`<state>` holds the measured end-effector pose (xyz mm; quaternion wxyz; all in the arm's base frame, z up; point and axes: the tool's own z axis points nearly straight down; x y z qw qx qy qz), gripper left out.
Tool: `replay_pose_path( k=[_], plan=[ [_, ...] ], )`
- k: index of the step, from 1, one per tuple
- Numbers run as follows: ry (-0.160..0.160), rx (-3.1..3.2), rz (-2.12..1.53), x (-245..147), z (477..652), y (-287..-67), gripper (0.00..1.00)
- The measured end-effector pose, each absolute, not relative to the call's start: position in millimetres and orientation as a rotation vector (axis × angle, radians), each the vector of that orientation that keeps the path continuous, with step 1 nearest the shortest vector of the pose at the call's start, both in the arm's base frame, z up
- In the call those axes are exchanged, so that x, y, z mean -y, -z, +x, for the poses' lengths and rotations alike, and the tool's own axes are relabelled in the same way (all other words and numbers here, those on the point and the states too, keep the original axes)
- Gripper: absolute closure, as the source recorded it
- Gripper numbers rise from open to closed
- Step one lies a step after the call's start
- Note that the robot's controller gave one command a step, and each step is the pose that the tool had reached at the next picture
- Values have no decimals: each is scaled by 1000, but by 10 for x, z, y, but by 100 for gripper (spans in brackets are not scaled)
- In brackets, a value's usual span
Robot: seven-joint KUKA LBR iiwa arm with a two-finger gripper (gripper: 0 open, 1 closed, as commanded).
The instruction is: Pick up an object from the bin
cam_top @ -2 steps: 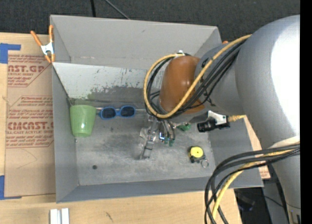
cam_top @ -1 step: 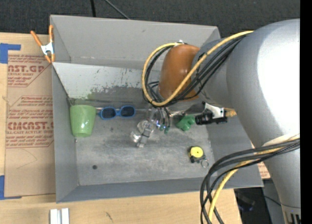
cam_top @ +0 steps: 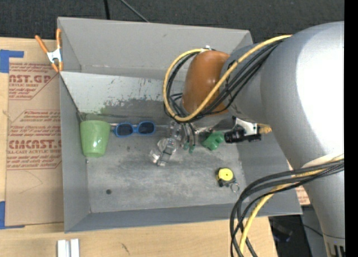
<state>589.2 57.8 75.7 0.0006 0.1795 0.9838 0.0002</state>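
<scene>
Green block (cam_top: 211, 141): just right of gripper (cam_top: 180, 138).
Blue sunglasses (cam_top: 134, 129): left of gripper, long axis left-right.
Grip state: cannot tell.

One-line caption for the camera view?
Gripper low in the grey metal bin beside a small clear plastic piece; green plastic cup and blue sunglasses lie at the view's left.

Scuffed matt grey metal bin (cam_top: 140, 186), translucent green plastic cup (cam_top: 94, 137) — glossy blue plastic sunglasses (cam_top: 134, 129)
</scene>
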Motion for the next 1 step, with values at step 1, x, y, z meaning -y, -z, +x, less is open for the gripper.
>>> replay_pose_path(
  k=[1],
  plan=[
    [-4,-3090,531,-571,5504,-2021,100]
  ],
)
